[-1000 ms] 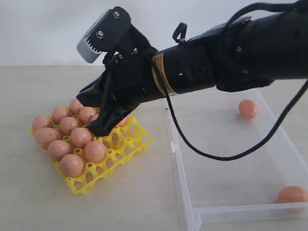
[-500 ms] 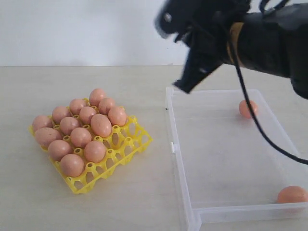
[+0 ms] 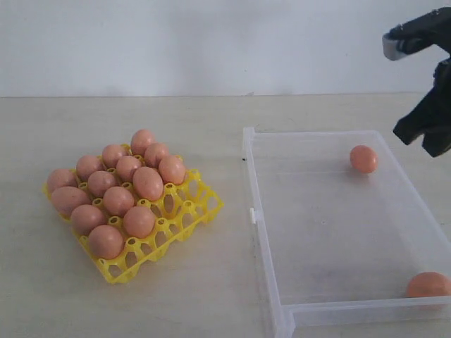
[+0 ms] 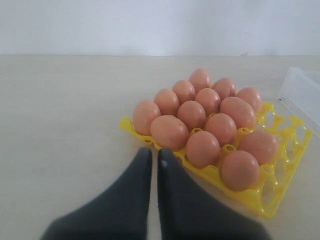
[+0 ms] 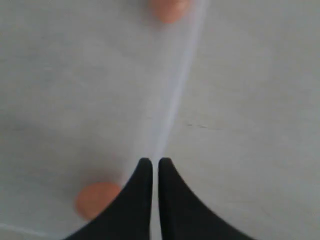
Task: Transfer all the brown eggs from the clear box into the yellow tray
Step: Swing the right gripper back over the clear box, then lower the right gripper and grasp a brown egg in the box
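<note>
On the left, the yellow tray [image 3: 204,201] is sitting on the table [image 3: 70,296]. Most of its cups are carrying brown eggs [image 3: 118,201], and only the cups along its near-right side are showing empty. The left gripper [image 4: 154,159] is hanging just beside the egg-filled side of the tray, its fingers pressed together on nothing.

To the right, apart from the tray, the clear box [image 3: 262,232] is lying with two eggs in it. A far egg [image 3: 363,159] is resting close to the far-right wall. A near egg [image 3: 428,284] is sitting in the near-right corner, its long axis running left to right.

The right gripper [image 5: 151,162] is hovering over the box's right wall toward the near end, pinched closed and empty. The near egg is lying just to its left, inside the wall, so this arm is looking like the nearer one. A pick is going to need the jaws spread first. The wall is leaving little room on that egg's right, while the box's middle is offering open floor.
</note>
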